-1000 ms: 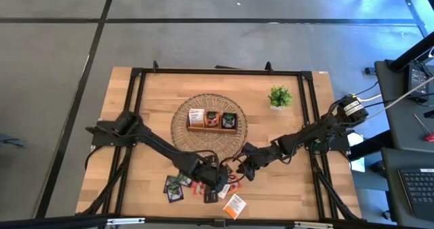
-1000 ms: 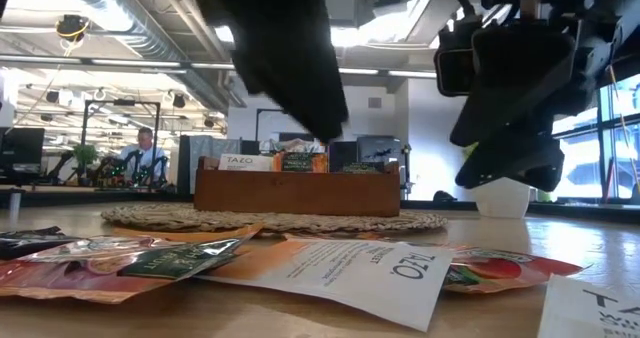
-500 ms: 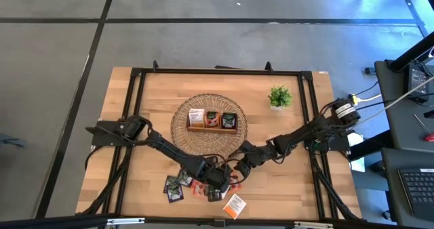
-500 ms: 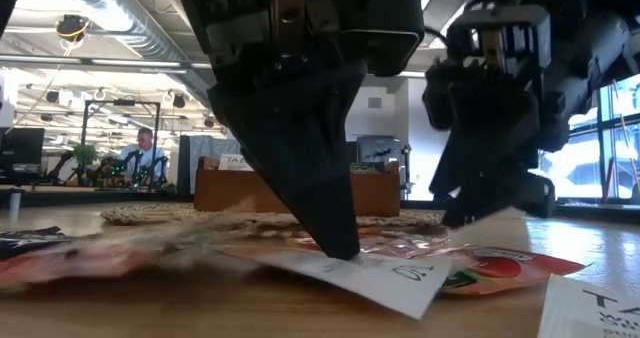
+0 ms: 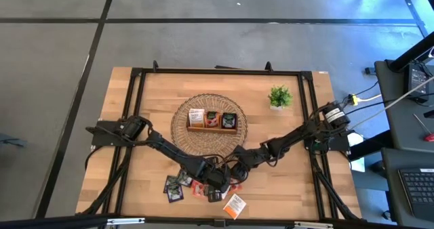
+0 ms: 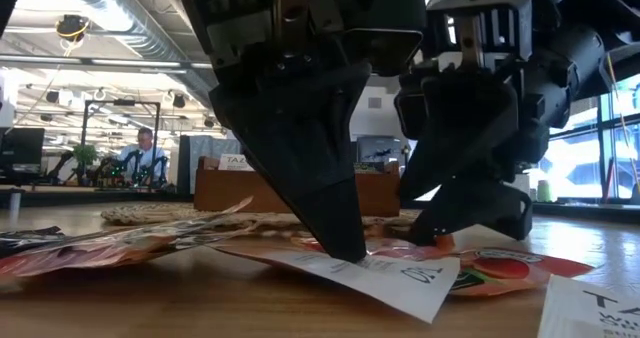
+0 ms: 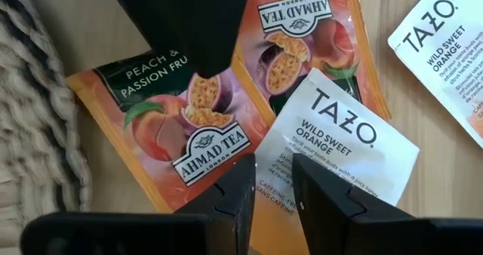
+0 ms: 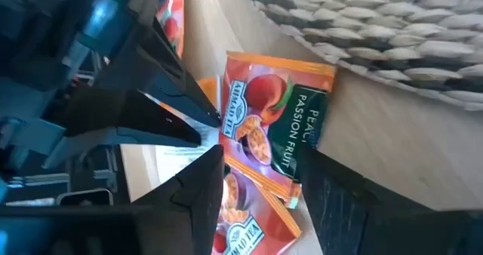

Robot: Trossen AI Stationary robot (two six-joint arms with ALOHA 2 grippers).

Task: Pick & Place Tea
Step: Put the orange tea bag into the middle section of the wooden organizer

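Both grippers crowd the sachets (image 5: 203,187) at the desk's (image 5: 291,188) 6 o'clock: left gripper (image 6: 345,248) touching a white sachet (image 7: 336,153), right gripper (image 8: 256,179) spread astride an orange sachet (image 8: 275,127); collision or a double pick is likely.

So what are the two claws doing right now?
Left gripper: nearly shut, tips on the white tea packet.
Right gripper: open over an orange tea packet, holding nothing.

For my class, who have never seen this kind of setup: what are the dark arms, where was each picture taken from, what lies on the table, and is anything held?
Two robot arms work at a wooden table. One picture looks down from above, one looks level across the tabletop, and two come from cameras on the wrists. The left tool and right tool meet low over loose tea sachets at the table's front. Behind them a wooden tray sits on a woven mat, with a small plant further off. The right tool's fingers straddle an orange sachet; whether either tool grips anything is unclear.
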